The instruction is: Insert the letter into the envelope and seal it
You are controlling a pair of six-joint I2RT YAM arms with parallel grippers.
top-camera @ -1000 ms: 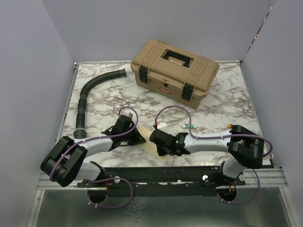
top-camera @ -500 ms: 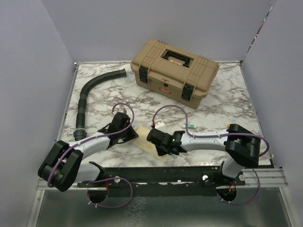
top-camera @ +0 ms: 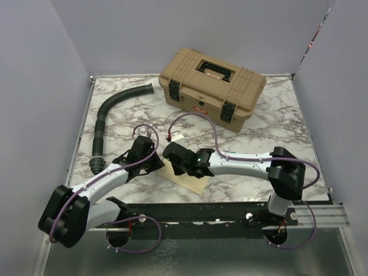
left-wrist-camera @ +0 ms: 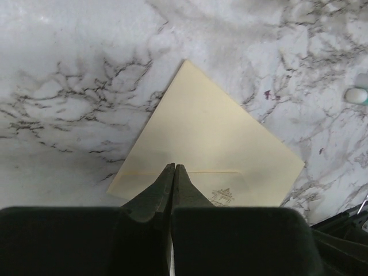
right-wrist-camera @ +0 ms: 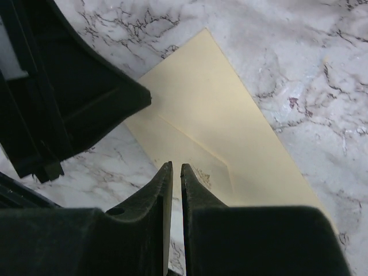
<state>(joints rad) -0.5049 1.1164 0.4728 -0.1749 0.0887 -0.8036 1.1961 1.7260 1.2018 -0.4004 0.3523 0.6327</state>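
envelope (left-wrist-camera: 213, 138) flat on bench (left-wrist-camera: 57, 63), well nearside of toolbox (top-camera: 211, 86), unmoved | letter not in sight, likely inside | both arms have lifted and shifted left over envelope | left jaws clenched, tips above envelope | right jaws a slit apart, empty | judged: lifting away from envelope

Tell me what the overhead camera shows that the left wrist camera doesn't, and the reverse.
Only overhead: the tan plastic toolbox with black latches, the black ribbed hose and both whole arms. Only left wrist: the faint flap crease and small printed emblem on the paper, too fine to see from above. Both: the pale yellow paper envelope lying flat on the white, grey-veined marble table, with the left pincer, shut, over it.
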